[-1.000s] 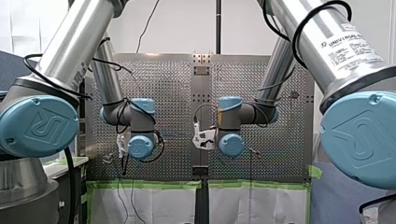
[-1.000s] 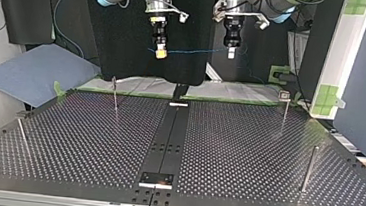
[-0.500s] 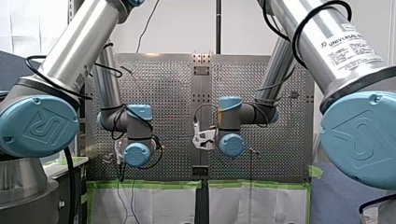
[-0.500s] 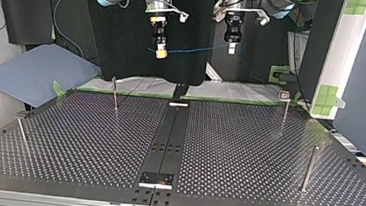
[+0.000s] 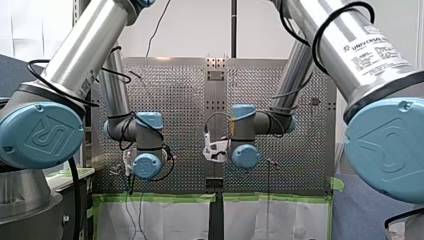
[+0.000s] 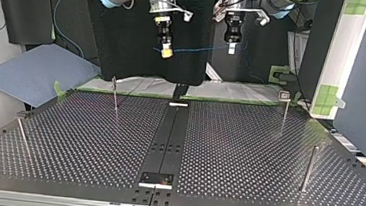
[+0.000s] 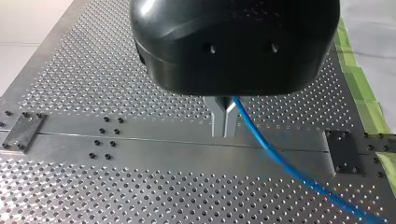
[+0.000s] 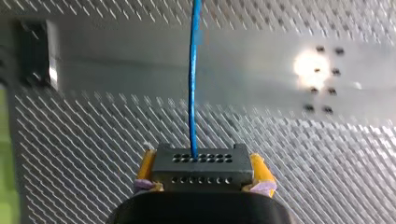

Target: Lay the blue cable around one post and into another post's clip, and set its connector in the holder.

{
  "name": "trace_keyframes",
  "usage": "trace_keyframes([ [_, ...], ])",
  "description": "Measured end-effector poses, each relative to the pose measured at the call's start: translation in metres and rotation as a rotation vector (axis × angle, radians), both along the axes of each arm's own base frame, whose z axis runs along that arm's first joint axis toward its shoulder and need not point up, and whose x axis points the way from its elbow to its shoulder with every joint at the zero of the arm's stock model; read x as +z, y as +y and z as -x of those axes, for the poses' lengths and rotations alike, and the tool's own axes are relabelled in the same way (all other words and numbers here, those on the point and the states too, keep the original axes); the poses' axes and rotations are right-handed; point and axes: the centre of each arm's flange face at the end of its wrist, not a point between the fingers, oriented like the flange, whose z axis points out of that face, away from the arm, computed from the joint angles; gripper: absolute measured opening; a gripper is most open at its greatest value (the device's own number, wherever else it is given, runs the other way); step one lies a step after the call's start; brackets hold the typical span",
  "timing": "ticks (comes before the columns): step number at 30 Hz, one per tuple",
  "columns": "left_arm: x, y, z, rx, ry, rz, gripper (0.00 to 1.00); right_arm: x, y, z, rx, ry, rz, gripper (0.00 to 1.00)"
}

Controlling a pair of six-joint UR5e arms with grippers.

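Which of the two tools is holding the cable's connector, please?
My right tool, with yellow pads, clamps the black connector; my left tool pinches only the blue cable.

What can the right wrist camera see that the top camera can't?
Only the right wrist view shows the black connector up close, with its rows of little holes, squeezed between yellow pads. Only the top view shows both arms together, my right gripper and my left gripper high above the table, plus the thin posts standing on it. Both show the blue cable and the table full of holes.
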Motion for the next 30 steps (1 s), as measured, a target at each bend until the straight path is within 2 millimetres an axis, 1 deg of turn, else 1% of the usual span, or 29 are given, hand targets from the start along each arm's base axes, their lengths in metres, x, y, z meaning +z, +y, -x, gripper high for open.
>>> trace_keyframes([
  [1,0.0,0.0,0.0,0.0,0.0,0.0,0.0,-0.006,0.005,-0.004,0.014,0.008,-0.016,0.1],
  [4,0.0,0.0,0.0,0.0,0.0,0.0,0.0,-0.023,0.015,-0.007,0.032,0.04,-0.055,0.1],
  [7,0.0,0.0,0.0,0.0,0.0,0.0,0.0,-0.03,0.019,-0.007,0.038,0.056,-0.072,0.1],
  [21,0.0,0.0,0.001,0.0,0.0,0.001,0.0,-0.034,0.02,-0.006,0.039,0.062,-0.079,0.1],
  [24,0.004,-0.003,0.003,0.0,-0.016,0.026,0.0,-0.038,0.011,-0.006,0.022,0.058,-0.085,0.1],
  [26,0.012,-0.01,0.002,-0.001,-0.041,0.052,0.0,-0.039,0.002,-0.008,0.002,0.046,-0.094,0.1],
  [27,0.016,-0.014,0.001,-0.001,-0.05,0.06,0.0,-0.037,-0.002,-0.009,-0.003,0.035,-0.094,0.1],
  [30,0.03,-0.023,-0.007,-0.008,-0.077,0.088,0.0,-0.02,-0.012,-0.019,-0.006,-0.012,-0.088,0.1],
])
